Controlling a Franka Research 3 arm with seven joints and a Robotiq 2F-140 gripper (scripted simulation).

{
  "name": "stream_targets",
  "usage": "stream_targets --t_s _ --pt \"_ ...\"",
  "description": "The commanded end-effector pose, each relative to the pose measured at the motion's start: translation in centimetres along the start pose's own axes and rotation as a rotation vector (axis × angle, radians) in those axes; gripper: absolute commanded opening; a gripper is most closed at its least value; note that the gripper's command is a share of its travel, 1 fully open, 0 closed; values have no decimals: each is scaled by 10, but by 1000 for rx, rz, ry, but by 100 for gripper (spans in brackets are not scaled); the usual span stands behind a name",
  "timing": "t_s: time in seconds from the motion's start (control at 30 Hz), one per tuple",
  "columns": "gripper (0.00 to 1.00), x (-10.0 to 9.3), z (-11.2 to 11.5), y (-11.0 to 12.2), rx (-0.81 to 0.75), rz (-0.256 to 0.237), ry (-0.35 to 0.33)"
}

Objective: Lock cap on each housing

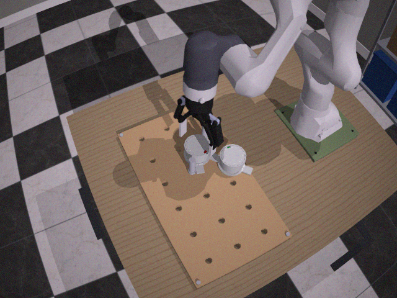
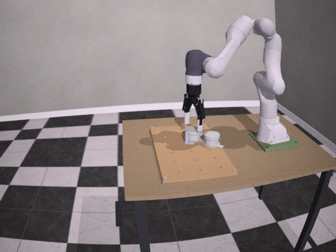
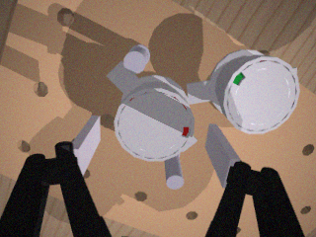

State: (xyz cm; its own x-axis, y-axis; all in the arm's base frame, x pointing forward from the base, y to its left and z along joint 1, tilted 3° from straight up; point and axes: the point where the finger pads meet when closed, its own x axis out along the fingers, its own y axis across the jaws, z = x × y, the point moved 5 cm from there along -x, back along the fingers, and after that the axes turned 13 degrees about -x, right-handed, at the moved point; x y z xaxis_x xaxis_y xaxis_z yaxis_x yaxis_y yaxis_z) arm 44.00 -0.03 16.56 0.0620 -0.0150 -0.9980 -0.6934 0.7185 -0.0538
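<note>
A white cap (image 1: 193, 146) (image 2: 193, 130) (image 3: 148, 135) with a red mark (image 1: 205, 151) (image 3: 186, 131) sits on an upright housing with two upright posts beside it, one post (image 3: 136, 59) up-left and one (image 3: 174, 179) below in the wrist view. My gripper (image 1: 197, 143) (image 2: 193, 126) (image 3: 154, 131) is open, with one finger on each side of this cap and a gap at both sides. To the right, a second white cap (image 1: 232, 155) (image 2: 211, 134) (image 3: 269, 99) with a green mark (image 1: 228, 147) (image 3: 239, 79) sits on another upright housing. Whether either cap is at its stop cannot be told.
Both housings stand close together on an orange board (image 1: 221, 237) (image 2: 187, 173) with several holes. The right finger is near the gap between the housings. The arm's green base plate (image 1: 333, 144) (image 2: 282, 145) is at the right on the wooden table (image 1: 320, 198) (image 2: 260, 168).
</note>
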Motion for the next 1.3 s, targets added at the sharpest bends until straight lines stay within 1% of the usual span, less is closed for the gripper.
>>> stream_targets --t_s 0.0,0.1,0.6,0.67,0.97,1.27 --pt "78 -7 -2 1 3 2 7" --pt "78 -9 -1 1 3 2 7" --pt "78 -40 -1 1 3 2 7" --pt "78 -40 -1 1 3 2 7" --pt "78 -52 -1 1 3 2 7" --pt "78 -54 -1 1 3 2 7"
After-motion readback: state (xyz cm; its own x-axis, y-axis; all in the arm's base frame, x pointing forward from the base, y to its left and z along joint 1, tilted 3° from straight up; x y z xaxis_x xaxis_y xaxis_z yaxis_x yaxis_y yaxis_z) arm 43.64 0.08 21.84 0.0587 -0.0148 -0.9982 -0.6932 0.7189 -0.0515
